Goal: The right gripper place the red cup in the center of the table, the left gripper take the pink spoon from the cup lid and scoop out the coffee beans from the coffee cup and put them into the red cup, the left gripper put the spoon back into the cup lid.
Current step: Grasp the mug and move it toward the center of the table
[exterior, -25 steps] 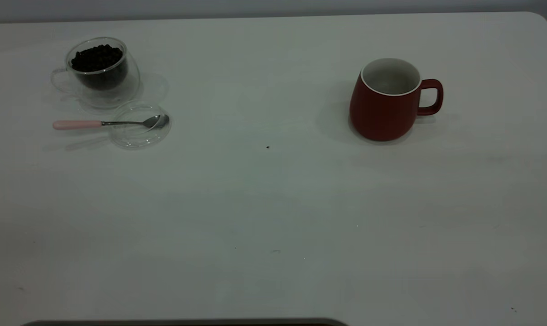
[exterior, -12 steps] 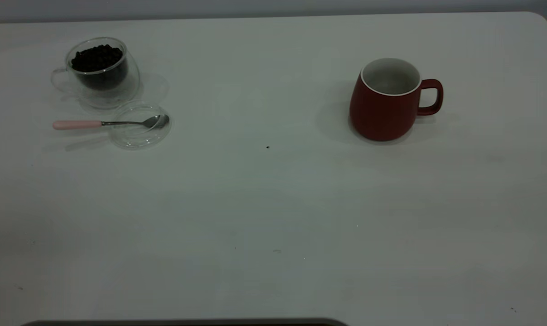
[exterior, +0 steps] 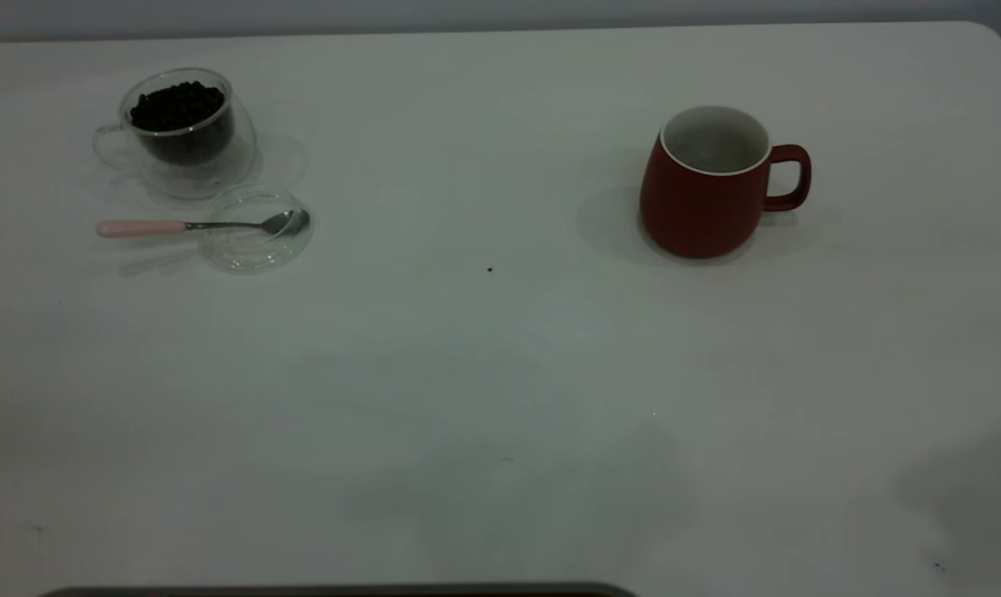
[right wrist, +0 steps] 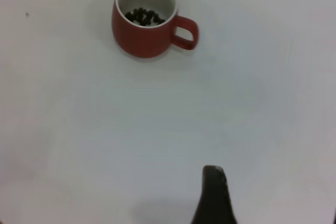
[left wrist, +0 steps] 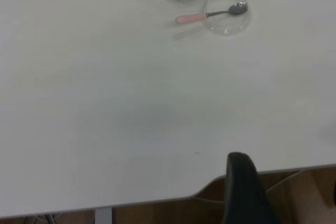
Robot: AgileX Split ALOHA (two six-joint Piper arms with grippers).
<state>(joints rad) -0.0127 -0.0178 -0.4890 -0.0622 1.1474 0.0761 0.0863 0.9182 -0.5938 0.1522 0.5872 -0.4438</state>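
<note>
The red cup stands upright on the right half of the table, handle to the right. In the right wrist view the red cup holds a few coffee beans. The coffee cup, full of coffee beans, stands at the far left. The cup lid lies just in front of it. The pink spoon rests with its bowl on the lid and its handle pointing left. Neither gripper shows in the exterior view. The left gripper and the right gripper are open, empty and far from these things.
The table's front edge shows in the left wrist view, with brown floor below it. A tiny dark speck lies near the table's middle. Soft shadows fall on the front right of the tabletop.
Soft shadows have appeared on the front and front right of the table. The cups, lid and spoon have not moved.
</note>
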